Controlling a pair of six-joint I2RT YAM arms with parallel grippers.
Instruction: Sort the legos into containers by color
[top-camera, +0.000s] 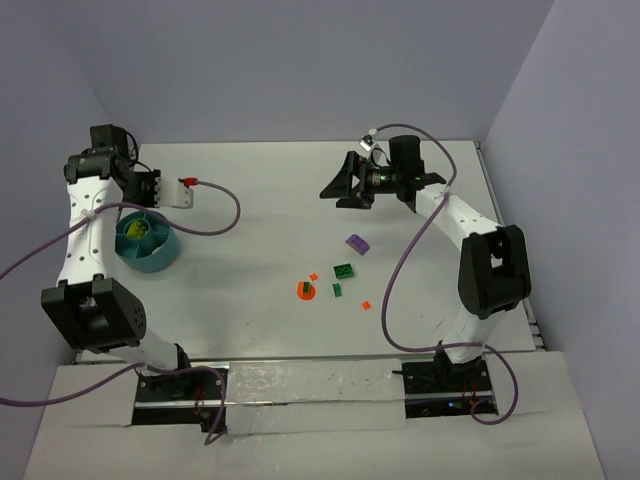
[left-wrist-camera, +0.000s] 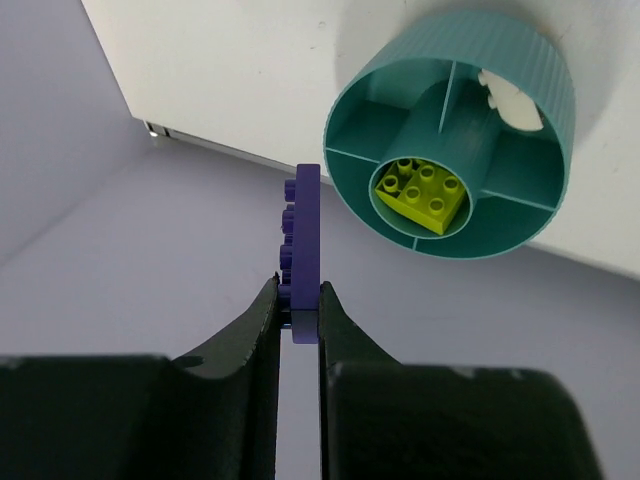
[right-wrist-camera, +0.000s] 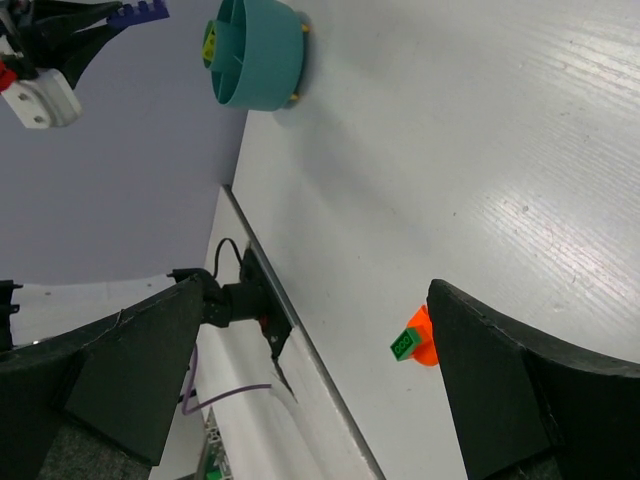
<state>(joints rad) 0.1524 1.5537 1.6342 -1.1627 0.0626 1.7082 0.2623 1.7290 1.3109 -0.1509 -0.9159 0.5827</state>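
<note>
Left claw (left-wrist-camera: 298, 298) is clamped on a flat purple lego (left-wrist-camera: 305, 240), held edge-on with its studs facing left; in its own wrist view the piece sticks up past the fingertips, just beside the teal bowl (left-wrist-camera: 545, 70) and not touching it. Inside the bowl a lime green brick (left-wrist-camera: 424, 194) lies in the round middle compartment, and a white piece (left-wrist-camera: 508, 100) shows in an outer one. From the overhead camera, the bowl sits at the left of the tabletop (top-camera: 260, 200) with the left arm hanging over it. The right claw (top-camera: 340, 190) is at the far middle, its jaws spread wide with nothing between them. Loose near the centre lie a purple brick (top-camera: 357, 243), a dark green brick (top-camera: 344, 270), a round orange piece (top-camera: 306, 291) with a small green bit (top-camera: 306, 288) on it, and some tiny orange and green bits. The right wrist camera shows both fingers far apart, the round orange piece on the tabletop between them, and the bowl well beyond.
</note>
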